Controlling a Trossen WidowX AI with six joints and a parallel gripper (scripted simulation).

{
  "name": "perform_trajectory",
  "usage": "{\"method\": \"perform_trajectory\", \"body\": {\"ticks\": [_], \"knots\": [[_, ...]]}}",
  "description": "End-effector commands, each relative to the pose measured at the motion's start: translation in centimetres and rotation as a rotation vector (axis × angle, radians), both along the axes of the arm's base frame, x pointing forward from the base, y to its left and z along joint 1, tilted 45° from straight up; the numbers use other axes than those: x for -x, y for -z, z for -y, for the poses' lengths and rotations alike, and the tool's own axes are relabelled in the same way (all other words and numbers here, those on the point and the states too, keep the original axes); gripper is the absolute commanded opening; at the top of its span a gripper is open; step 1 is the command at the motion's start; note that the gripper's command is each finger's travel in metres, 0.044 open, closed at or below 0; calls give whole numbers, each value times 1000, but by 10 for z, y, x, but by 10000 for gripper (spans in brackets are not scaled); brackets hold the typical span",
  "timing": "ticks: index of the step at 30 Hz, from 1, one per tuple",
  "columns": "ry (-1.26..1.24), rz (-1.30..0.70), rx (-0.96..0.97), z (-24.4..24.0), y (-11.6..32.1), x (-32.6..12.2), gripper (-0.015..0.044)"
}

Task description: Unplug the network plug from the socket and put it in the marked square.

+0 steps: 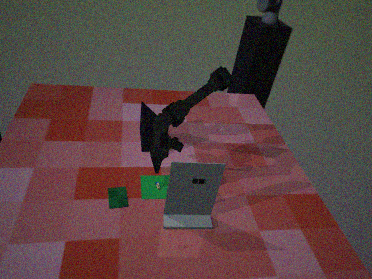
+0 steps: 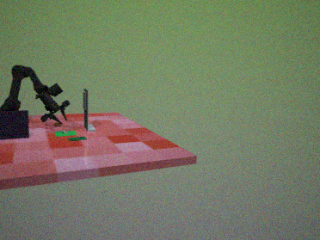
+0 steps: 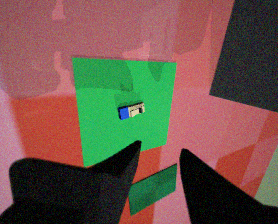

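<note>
The plug (image 3: 131, 108) (image 1: 158, 185), blue at one end and pale at the other, lies on the bright green marked square (image 3: 100, 140) (image 1: 147, 193) (image 2: 60, 134), well inside its edges. My gripper (image 3: 160, 149) (image 2: 64, 122) is open and empty. Its fingertips are apart and hang above the table, with the plug beyond them in the wrist view and touching neither finger. In the top view the near finger hides part of the view of the other. The upright grey panel (image 1: 192, 198) (image 2: 86, 113) stands beside the square, with dark socket openings (image 1: 199, 181) near its top.
A smaller dark green patch (image 1: 118, 197) (image 2: 77, 138) (image 3: 153, 191) lies on the table near the square. The panel's pale foot (image 1: 188, 221) rests on the red and pink table (image 1: 95, 221). The panel's dark side (image 3: 250, 55) shows at the right of the wrist view.
</note>
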State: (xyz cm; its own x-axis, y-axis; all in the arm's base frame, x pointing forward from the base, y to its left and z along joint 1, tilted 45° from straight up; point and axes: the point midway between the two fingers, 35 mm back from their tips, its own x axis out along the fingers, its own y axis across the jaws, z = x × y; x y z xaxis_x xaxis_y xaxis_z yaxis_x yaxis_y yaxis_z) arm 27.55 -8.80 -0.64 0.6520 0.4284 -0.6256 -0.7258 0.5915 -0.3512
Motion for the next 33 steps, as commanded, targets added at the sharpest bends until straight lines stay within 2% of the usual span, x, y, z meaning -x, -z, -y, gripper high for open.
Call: {"method": "perform_trajectory", "body": {"ticks": [1,33], "knots": [[-6,7,2,4,-5,0,156],[-4,10,-1,30,-38,11,156]]}}
